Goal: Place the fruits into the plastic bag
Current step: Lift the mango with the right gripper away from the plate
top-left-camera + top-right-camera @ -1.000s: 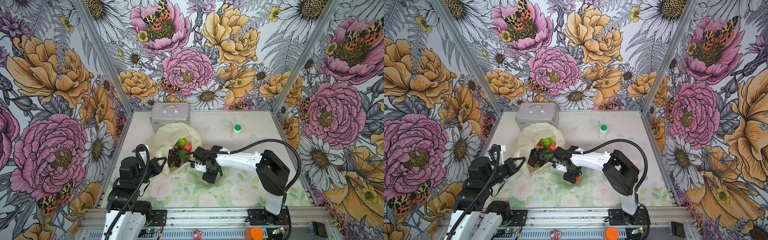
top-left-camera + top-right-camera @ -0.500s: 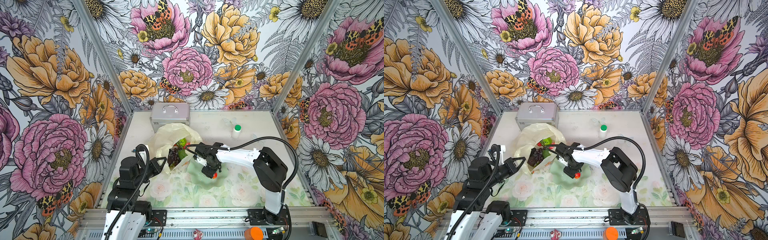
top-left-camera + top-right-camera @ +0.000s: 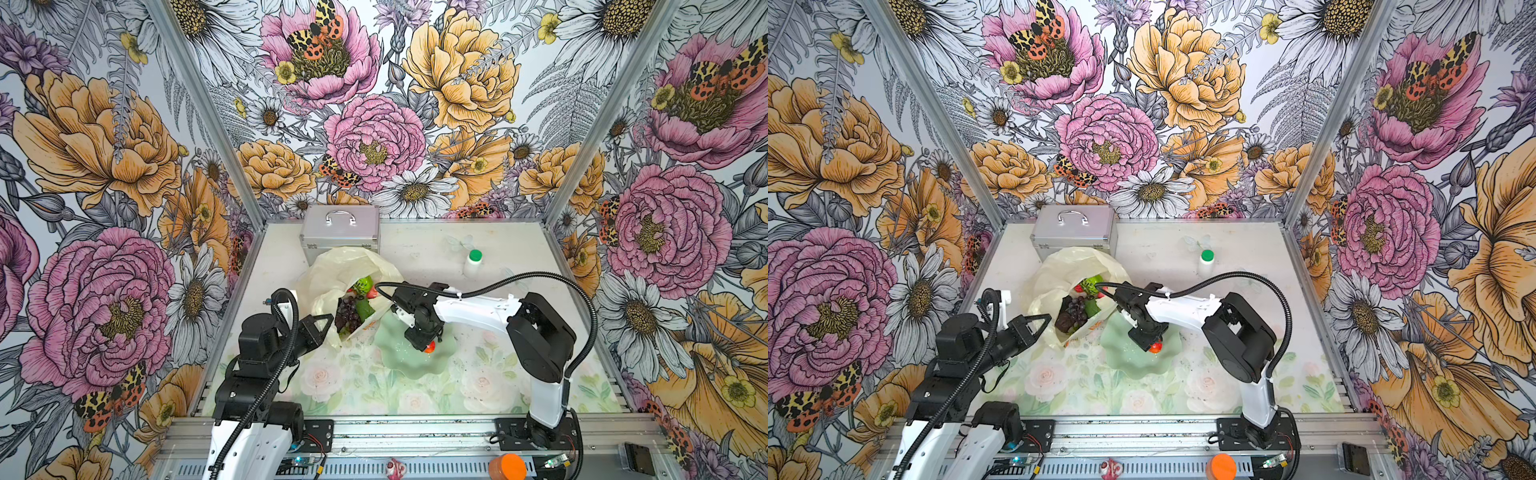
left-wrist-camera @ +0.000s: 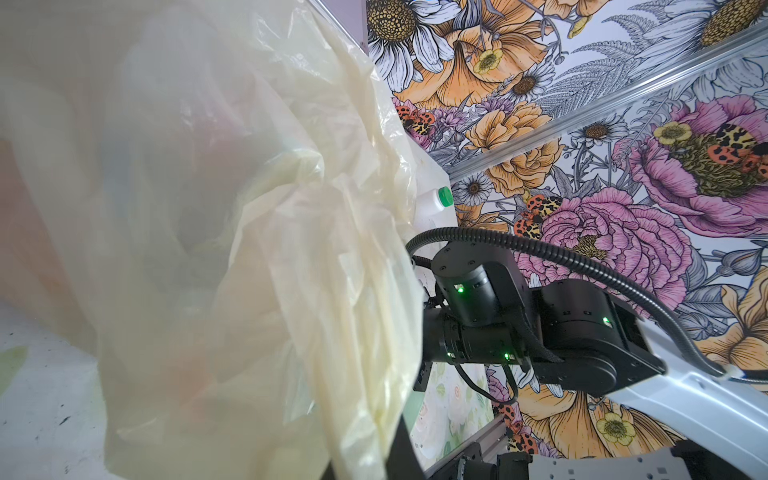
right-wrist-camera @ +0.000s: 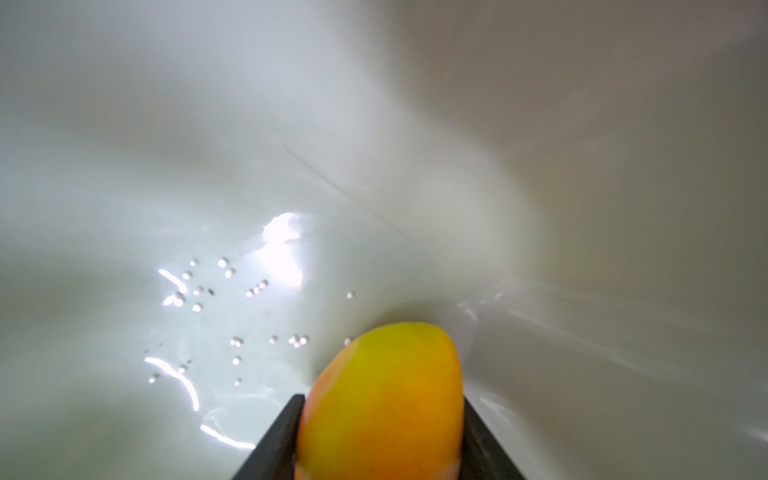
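Centre frame, on the dish (image 3: 399, 359): mango (image 5: 380, 399) pickup.
My right gripper (image 3: 426, 344), fingers (image 5: 278, 449) half-closed, hugs the mango; left gripper (image 3: 326, 324), clamped tight, pinches the bag (image 3: 332, 266) rim just left so its mouth gapes.

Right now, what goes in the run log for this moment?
left gripper: shut on plastic bag | right gripper: straddling mango on dish | in bag: grapes
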